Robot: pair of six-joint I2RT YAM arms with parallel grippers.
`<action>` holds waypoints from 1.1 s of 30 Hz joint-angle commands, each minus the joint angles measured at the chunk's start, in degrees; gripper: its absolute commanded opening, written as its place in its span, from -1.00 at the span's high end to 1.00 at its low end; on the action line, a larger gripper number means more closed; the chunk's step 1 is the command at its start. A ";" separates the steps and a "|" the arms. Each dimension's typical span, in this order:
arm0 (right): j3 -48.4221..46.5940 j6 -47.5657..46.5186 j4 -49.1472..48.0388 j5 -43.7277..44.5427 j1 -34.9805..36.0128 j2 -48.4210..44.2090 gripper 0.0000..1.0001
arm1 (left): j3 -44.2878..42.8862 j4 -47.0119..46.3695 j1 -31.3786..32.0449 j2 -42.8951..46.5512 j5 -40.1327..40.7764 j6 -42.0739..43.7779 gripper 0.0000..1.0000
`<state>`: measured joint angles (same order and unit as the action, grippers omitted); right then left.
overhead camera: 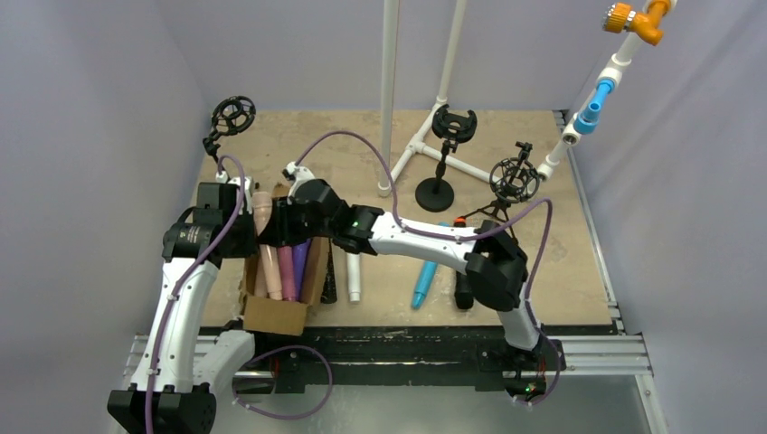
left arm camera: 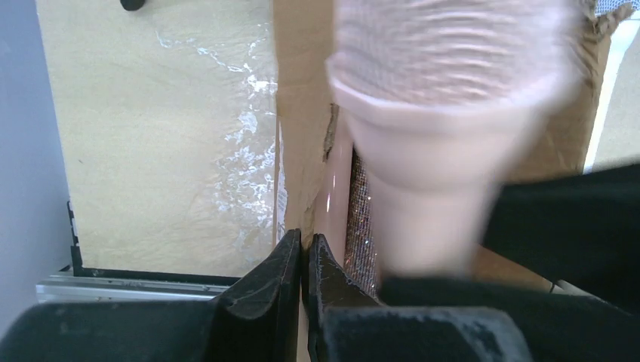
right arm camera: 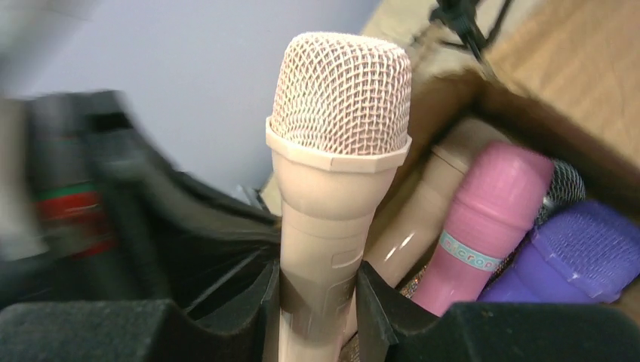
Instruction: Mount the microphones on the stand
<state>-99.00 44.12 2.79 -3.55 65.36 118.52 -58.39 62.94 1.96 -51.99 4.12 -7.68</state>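
The right gripper (right arm camera: 317,296) has its two fingers pressed against the handle of the peach microphone (right arm camera: 340,113), mesh head poking out beyond them, right over the cardboard box (overhead camera: 276,316) near the table's (overhead camera: 579,271) near-left corner. Down in the box lie a pink microphone (right arm camera: 490,204) and a purple microphone (right arm camera: 581,249), side by side. The left gripper (left arm camera: 304,264) hangs at the box's left wall, fingers pinched on the cardboard. Out on the table near the near edge, a white microphone (overhead camera: 355,276) and a blue microphone (overhead camera: 425,280) lie flat. The round-based stand (overhead camera: 437,181) waits toward the far edge.
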 commanded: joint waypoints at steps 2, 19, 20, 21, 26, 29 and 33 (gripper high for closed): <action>5.50 0.32 -6.79 -5.26 -2.07 -10.09 0.89 | -1.43 -5.04 0.33 1.44 0.54 0.52 1.00; 38.07 -2.94 8.72 3.44 -14.21 -31.51 0.94 | -1.02 -5.08 0.33 2.85 0.54 0.29 1.00; 39.82 -2.64 7.76 3.46 -14.60 -31.32 0.94 | -1.02 -5.08 0.33 2.81 0.62 0.23 1.00; 40.88 -2.37 7.07 3.46 -14.97 -30.88 0.94 | -1.02 -5.10 0.33 2.78 0.62 0.19 1.00; 41.11 -2.43 5.60 3.46 -15.58 -25.54 0.90 | -1.16 -4.80 0.33 2.84 0.36 -0.27 1.00; 39.76 -2.77 5.24 4.22 -15.62 -22.48 0.75 | -1.02 -4.71 0.33 3.10 0.23 -0.32 1.00; 38.99 -2.73 4.71 5.82 -15.61 -20.52 0.31 | -0.83 -4.73 0.33 3.20 -0.15 -0.28 1.00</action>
<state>-57.12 41.50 10.59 -0.32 49.84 97.65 -58.37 62.15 2.04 -50.26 5.30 -6.50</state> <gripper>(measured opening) 0.362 0.031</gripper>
